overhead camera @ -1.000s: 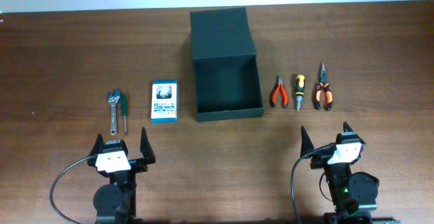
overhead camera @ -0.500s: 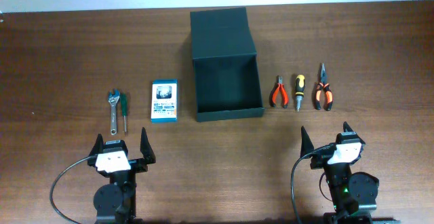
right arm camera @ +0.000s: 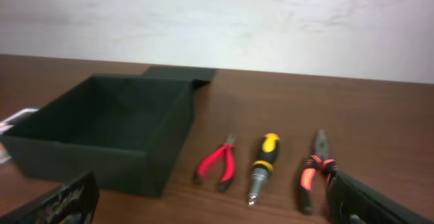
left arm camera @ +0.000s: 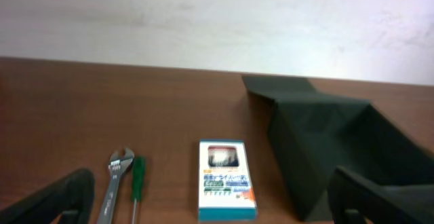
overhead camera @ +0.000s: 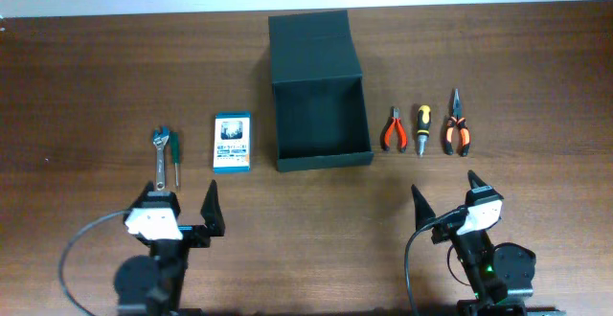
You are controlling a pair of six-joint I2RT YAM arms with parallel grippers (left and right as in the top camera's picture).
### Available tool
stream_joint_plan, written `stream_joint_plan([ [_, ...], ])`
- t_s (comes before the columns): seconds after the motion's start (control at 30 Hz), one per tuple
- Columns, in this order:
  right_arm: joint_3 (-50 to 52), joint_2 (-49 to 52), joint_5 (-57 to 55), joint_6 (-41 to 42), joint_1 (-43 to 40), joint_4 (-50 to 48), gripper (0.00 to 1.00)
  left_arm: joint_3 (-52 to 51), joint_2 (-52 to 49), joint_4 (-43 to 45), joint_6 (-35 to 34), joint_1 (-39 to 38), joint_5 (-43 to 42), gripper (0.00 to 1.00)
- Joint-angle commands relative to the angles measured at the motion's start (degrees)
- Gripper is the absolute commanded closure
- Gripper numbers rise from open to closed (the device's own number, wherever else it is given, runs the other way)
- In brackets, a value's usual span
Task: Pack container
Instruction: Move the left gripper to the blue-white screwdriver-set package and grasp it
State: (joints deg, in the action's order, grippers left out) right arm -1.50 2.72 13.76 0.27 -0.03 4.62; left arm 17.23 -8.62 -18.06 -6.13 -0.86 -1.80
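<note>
You have packed nothing: the container [overhead camera: 321, 115] is empty, tools [overhead camera: 422, 129] lie beside it, left fingers [overhead camera: 210, 204] and right fingers [overhead camera: 419, 201] spread wide, holding nothing.

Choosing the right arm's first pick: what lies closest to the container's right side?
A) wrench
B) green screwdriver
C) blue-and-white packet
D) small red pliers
D: the small red pliers lie just right of the container, with the yellow-handled screwdriver and the long-nose pliers farther out.

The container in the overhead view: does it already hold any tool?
No, the container shows only its bare dark floor inside.
</note>
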Motion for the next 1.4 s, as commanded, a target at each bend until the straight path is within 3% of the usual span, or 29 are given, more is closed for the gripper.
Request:
stream_joint_plan([
  [0.0, -4.6, 1.4, 4.9, 3.6, -0.4, 1.1, 0.01, 10.8, -9.8, -4.1, -0.6, -0.2, -1.6, 0.01],
  [0.2, -14.3, 9.7, 3.3, 4.7, -0.4, 7.9, 0.01, 28.5, -31.2, -9.4, 1.5, -0.2, -4.8, 0.01],
  [0.43, -33.9, 30.3, 1.4, 1.2, -0.4, 24.4, 0.01, 50.7, -56.3, -24.8, 3.4, -0.2, -11.0, 0.01],
  [0.57, -48.4, 43.4, 1.5, -1.7, -0.4, 35.9, 0.01, 59.6, -64.6, -29.9, 3.0, -0.2, -11.2, 0.01],
  [0.7, -61.3, 53.8, 3.0, -0.4, -0.4, 44.8, 0.01, 61.2, -67.5, -30.0, 2.3, -0.2, -16.7, 0.01],
  [0.77, -66.1, 58.8, 5.9, 2.4, -0.4, 50.5, 0.01, 61.1, -68.4, -30.0, 2.5, -0.2, -15.5, 0.01],
  [0.97, -67.6, 63.6, 9.8, 2.9, -0.4, 53.0, 0.01, 61.5, -74.1, -33.1, 0.5, -0.2, -15.3, 0.01],
  [1.17, -67.6, 66.1, 7.6, 8.0, -2.7, 50.7, 0.01, 66.2, -87.0, -40.8, 0.5, -1.3, -15.0, 0.0],
  [1.37, -67.6, 67.6, 7.2, 8.2, -3.4, 51.2, 0.01, 72.9, -97.9, -45.8, 2.6, -5.0, -4.1, 0.0],
])
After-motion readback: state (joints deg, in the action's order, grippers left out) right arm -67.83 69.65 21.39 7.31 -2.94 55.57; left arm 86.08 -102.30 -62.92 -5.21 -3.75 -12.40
